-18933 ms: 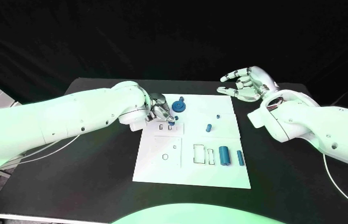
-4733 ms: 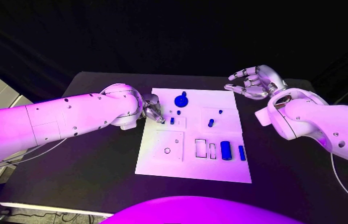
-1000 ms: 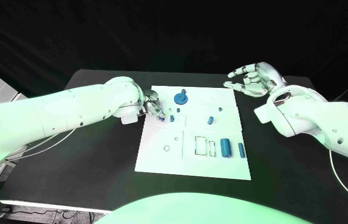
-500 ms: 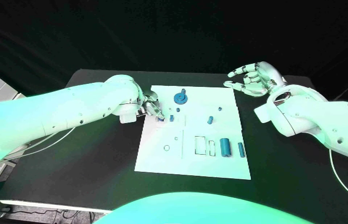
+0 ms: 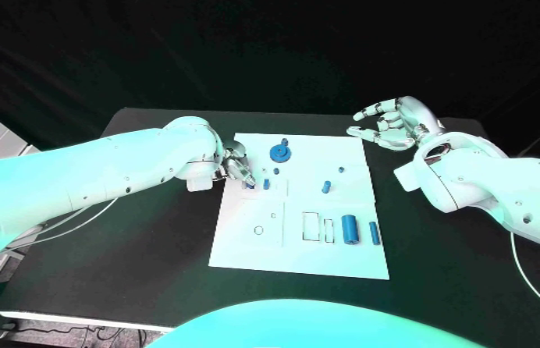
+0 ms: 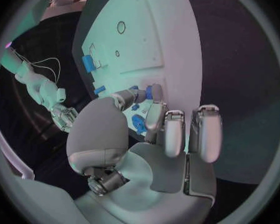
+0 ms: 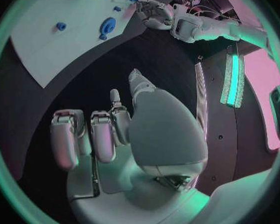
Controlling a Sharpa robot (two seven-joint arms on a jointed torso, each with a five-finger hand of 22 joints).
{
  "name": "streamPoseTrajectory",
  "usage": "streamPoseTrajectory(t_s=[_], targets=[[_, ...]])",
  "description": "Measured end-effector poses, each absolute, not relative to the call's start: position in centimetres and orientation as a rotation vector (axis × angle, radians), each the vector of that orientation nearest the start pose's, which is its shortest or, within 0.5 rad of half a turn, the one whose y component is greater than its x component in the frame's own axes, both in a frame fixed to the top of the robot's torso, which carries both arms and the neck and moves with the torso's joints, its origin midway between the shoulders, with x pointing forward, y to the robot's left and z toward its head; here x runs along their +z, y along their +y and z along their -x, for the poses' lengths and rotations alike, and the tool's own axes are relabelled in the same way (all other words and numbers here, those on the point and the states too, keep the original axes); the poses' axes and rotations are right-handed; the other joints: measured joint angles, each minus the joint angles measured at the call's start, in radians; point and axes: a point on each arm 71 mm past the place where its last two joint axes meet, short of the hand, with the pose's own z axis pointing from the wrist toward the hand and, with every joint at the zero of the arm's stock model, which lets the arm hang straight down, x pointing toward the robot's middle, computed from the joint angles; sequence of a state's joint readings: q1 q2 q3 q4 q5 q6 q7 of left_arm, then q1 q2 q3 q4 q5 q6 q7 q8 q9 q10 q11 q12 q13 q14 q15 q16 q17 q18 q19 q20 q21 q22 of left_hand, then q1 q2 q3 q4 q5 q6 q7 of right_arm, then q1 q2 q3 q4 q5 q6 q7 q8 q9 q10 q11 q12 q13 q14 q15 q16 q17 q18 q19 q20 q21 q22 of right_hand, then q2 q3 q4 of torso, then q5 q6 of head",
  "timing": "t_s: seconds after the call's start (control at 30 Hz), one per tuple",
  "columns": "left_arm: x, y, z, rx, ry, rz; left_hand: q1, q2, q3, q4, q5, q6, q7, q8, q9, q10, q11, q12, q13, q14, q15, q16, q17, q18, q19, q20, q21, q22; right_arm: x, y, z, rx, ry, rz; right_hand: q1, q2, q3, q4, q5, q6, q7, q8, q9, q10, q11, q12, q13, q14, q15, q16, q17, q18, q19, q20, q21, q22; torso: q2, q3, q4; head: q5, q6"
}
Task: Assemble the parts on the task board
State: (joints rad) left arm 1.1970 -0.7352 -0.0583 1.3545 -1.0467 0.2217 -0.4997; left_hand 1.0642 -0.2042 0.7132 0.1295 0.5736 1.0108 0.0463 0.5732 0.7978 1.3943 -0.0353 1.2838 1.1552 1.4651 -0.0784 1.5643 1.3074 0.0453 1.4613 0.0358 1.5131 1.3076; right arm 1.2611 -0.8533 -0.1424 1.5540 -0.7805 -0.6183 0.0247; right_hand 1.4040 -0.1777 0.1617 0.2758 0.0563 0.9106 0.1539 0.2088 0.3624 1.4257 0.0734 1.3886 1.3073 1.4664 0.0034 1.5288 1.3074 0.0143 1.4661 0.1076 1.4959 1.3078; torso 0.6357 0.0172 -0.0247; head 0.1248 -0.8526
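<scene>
Since the picture from a second ago almost nothing has shifted: your left hand point(image 5: 236, 168) has crept only slightly at the far-left corner of the small slot block on the task board point(image 5: 254, 246), and your right hand point(image 5: 389, 126) has not moved off its spot above the table beyond the board's far right corner.

In the left wrist view the left hand's fingertips point(image 6: 154, 92) come together on a small blue part point(image 6: 149, 92) above the board; you appear to be pinching it, though whether it is already seated I cannot tell. The right hand holds nothing, its fingers loosely curled and apart.

Taking the blue gear point(image 5: 279, 155) near the board's far edge as your landmark: just nearer you than the gear a short blue peg point(image 5: 267, 183) stands beside the left hand. To the gear's right lie a tiny blue piece point(image 5: 339, 168) and, a little nearer, a short blue cylinder point(image 5: 325, 185). Well nearer you and to the right, a larger blue cylinder point(image 5: 350, 228) and a slim blue bar point(image 5: 374, 232) sit by the rectangular recesses point(image 5: 310, 225), which look unfilled.

By my judgement you are early to midway: the gear seems mounted, one peg placed, another in hand, and four loose parts left.
</scene>
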Motion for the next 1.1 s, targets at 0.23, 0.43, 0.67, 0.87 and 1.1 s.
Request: streamPoseTrajectory(t_s=[0.23, 0.43, 0.67, 0.87, 1.1], targets=[[-24.94, 20.9, -49.67, -0.374, 2.422, 0.191, 0.0, 0.0, 0.0, 0.0, 0.0, 0.005, -0.002, 0.005, -0.001, 0.0, 0.0, 0.0, 0.001, 0.0, 0.0, 0.0, 0.0, 0.0, 0.0, 0.0, 0.0, 0.0, -18.15, -21.43, -48.4, 0.908, 1.55, -0.512, 0.0, 0.0, -0.004, 0.004, 0.0, -0.008, 0.001, 0.011, 0.0, 0.0, 0.0, 0.0, 0.0, 0.0, 0.0, -0.004, 0.0, 0.0, 0.0, 0.0, -0.007, 0.0, 0.0, 0.0006, -0.0002, 0.001, -0.001], [-25.05, 20.61, -49.76, -0.363, 2.428, 0.183, 0.0, 0.0, 0.0, 0.0, 0.004, 0.008, -0.002, 0.006, -0.003, 0.002, 0.002, 0.0, 0.0, 0.0, 0.0, 0.0, 0.0, 0.0, 0.0, 0.0, 0.0, 0.0, -18.15, -21.42, -48.39, 0.908, 1.551, -0.512, 0.0, 0.0, -0.004, 0.004, 0.0, -0.008, 0.001, 0.012, 0.0, 0.0, 0.0, 0.0, 0.0, 0.0, 0.0, -0.004, 0.0, 0.0, 0.0, 0.0, -0.007, 0.0, 0.0, 0.0012, -0.0012, 0.001, -0.003], [-25.03, 20.43, -49.95, -0.352, 2.435, 0.168, 0.0, 0.0, 0.0, 0.0, 0.004, 0.012, -0.002, 0.003, -0.002, 0.003, 0.003, 0.0, 0.0, 0.0, 0.0, 0.0, 0.0, 0.0, 0.0, 0.0, 0.0, 0.0, -18.14, -21.46, -48.37, 0.908, 1.551, -0.512, 0.0, 0.0, -0.004, 0.004, 0.0, -0.008, 0.001, 0.012, 0.0, 0.0, 0.0, 0.0, 0.0, 0.0, 0.0, -0.004, 0.001, 0.0, 0.0, 0.0, -0.007, 0.0, 0.0, 0.0017, -0.0013, -0.001, -0.003], [-25.01, 20.27, -50.02, -0.343, 2.434, 0.15, 0.0, 0.0, 0.0, 0.0, 0.004, 0.012, -0.003, 0.004, -0.002, 0.003, 0.004, 0.0, 0.0, 0.0, 0.0, 0.0, 0.0, 0.0, -0.004, -0.004, -0.004, 0.0, -18.14, -21.46, -48.35, 0.908, 1.552, -0.512, 0.0, 0.0, -0.004, 0.004, 0.0, -0.008, 0.001, 0.012, 0.0, 0.0, 0.0, 0.0, 0.0, 0.0, 0.0, -0.004, 0.001, 0.0, 0.0, 0.0, -0.007, 0.0, 0.0, 0.0015, -0.0008, -0.003, -0.002], [-24.97, 20.17, -50.07, -0.333, 2.423, 0.136, -0.02, 0.017, -0.011, -0.011, -0.008, 0.009, 0.0, 0.0, -0.003, 0.004, 0.004, -0.009, -0.016, 0.0, 0.0, 0.0, 0.0, 0.0, -0.015, -0.003, -0.016, 0.0, -18.13, -21.49, -48.33, 0.908, 1.552, -0.512, 0.0, 0.0, -0.004, 0.004, 0.0, -0.008, 0.001, 0.012, 0.0, 0.0, 0.0, 0.0, 0.0, 0.0, 0.0, -0.004, 0.001, 0.0, 0.0, 0.0, -0.007, 0.0, 0.0, 0.0006, 0.0002, -0.006, -0.001]])
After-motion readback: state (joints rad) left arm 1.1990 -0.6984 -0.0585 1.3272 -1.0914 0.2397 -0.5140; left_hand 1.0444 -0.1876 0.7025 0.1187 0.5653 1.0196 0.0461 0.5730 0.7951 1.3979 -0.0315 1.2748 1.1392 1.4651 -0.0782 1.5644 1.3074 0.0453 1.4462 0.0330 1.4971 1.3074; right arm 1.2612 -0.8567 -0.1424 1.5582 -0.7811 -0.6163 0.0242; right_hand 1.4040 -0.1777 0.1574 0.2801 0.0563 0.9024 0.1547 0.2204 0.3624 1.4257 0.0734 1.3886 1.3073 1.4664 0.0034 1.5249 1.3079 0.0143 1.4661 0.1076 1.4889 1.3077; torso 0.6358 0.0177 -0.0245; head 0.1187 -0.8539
